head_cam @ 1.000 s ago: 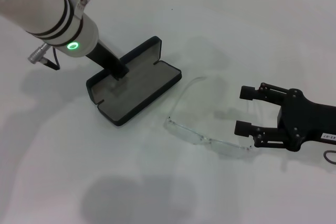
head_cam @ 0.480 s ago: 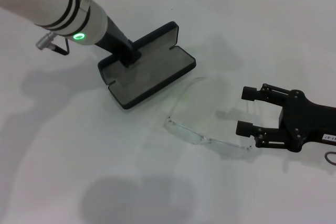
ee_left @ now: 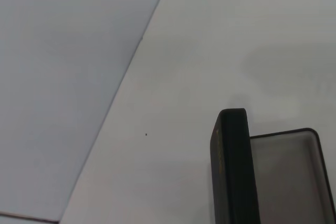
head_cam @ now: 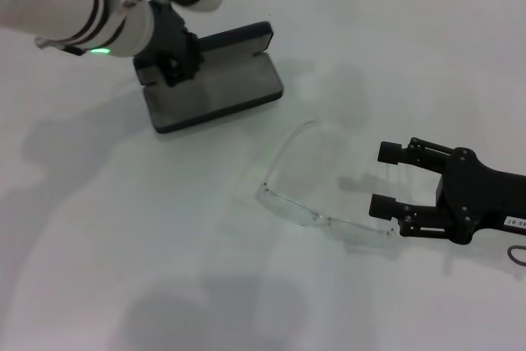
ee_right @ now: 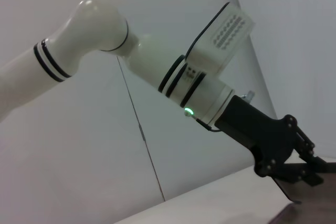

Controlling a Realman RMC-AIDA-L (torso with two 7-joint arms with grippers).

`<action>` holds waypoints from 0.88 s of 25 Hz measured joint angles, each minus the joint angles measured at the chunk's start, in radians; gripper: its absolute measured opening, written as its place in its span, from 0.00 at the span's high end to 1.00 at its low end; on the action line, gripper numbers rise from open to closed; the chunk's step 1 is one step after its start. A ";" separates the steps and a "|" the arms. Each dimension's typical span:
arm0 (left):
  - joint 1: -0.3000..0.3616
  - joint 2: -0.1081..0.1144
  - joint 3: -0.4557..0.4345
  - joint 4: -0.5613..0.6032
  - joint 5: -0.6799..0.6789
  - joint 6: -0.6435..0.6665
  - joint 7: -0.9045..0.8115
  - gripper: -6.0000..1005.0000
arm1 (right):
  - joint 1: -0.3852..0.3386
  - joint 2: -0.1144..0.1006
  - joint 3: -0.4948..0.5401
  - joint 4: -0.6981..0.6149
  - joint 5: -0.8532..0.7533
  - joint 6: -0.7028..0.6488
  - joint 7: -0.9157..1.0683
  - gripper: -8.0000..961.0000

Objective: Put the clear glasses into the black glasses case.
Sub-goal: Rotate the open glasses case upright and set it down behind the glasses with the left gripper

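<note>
Since the earlier frames the case (head_cam: 209, 80) has swung round near the table's far left, gripped by the left gripper (head_cam: 174, 59). Glasses (head_cam: 316, 203) lie mid-table, clear of the spread-open right gripper (head_cam: 390, 177). Risk: more dragging widens the gap. No lettering legible.

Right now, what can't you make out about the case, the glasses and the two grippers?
- Left gripper: its fingertips sit against the case in the head view; grip unclear. The left wrist view shows no fingers.
- Case: lid lettering not visible in any view.
- Glasses: the clear arm beside the right gripper fades into the table.
- Right wrist view: glasses absent.
</note>
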 joint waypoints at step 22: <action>0.023 -0.001 0.086 0.011 -0.063 0.039 0.228 0.79 | 0.000 0.000 0.000 0.013 0.022 0.001 -0.003 0.12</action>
